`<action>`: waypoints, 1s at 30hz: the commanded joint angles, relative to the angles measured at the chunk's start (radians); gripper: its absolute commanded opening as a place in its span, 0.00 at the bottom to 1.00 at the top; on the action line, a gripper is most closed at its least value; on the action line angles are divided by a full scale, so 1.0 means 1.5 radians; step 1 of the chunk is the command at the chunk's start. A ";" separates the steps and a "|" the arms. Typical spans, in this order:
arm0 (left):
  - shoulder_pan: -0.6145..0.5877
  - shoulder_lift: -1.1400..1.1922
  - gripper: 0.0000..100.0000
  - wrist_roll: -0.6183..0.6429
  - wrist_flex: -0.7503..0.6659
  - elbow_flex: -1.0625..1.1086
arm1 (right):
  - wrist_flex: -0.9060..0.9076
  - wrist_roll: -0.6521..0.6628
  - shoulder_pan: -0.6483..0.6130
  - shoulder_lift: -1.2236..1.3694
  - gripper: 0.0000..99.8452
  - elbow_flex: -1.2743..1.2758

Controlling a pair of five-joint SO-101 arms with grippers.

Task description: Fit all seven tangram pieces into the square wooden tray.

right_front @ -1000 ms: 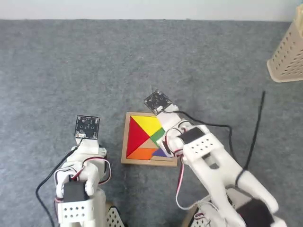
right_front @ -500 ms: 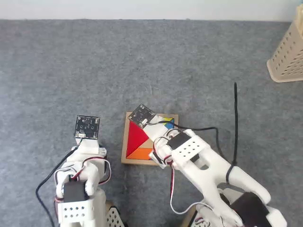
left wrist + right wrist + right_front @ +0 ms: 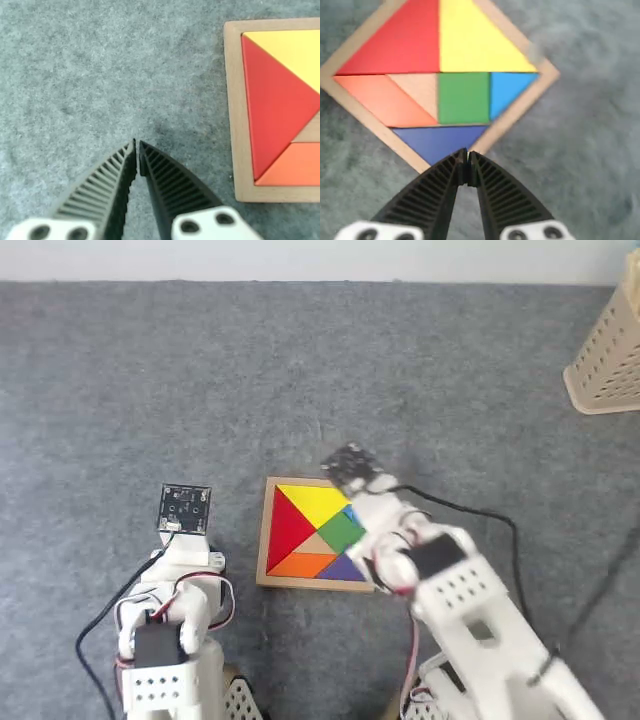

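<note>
Square wooden tray is seen flat on grey carpet, between the two arms. All seven tangram pieces are counted inside it, seated flush: red triangle, yellow triangle, green square, blue triangle, tan triangle, orange parallelogram, indigo triangle. No gaps are noted, so the task is judged done.

Right gripper is closed and empty, tips over the tray rim by the indigo triangle. Left gripper is closed, nothing held, over carpet beside the tray and apart from it.

Pieces are judged light, stiff and smooth-painted, likely slippery. Seated flush, no side edges are offered for pinching. The tray is best taken by its raised rim.
</note>
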 commanded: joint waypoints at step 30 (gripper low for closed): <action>-0.001 -0.013 0.01 -0.003 0.005 -0.005 | 0.105 0.011 0.274 -0.632 0.01 0.398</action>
